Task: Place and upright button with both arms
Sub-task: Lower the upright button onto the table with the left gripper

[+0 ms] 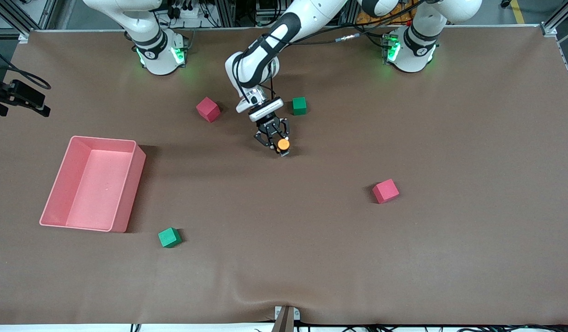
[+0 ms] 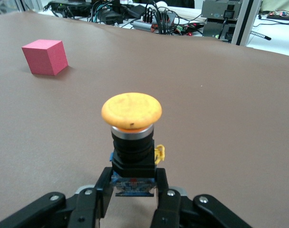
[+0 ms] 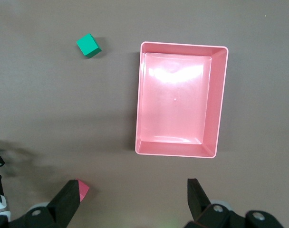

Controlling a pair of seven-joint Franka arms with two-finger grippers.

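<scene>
Left pincer [image 1: 278,139] stands the tiny orange-capped, black-bodied push-button [image 1: 283,145] upright on the brown tabletop [image 1: 311,230].
Its fingers clamp the body, steadying it; the right pincer [image 3: 135,202] waits high, spread apart.

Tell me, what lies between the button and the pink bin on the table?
Nothing: in the front view only bare brown table lies between the button, held in the left claw, and the pink bin.

It was a robotics lab: a brown-covered bench [image 1: 311,240] framed by aluminium rails [image 1: 553,23], with cable tangles [image 2: 135,19] and electronics alongside.
</scene>
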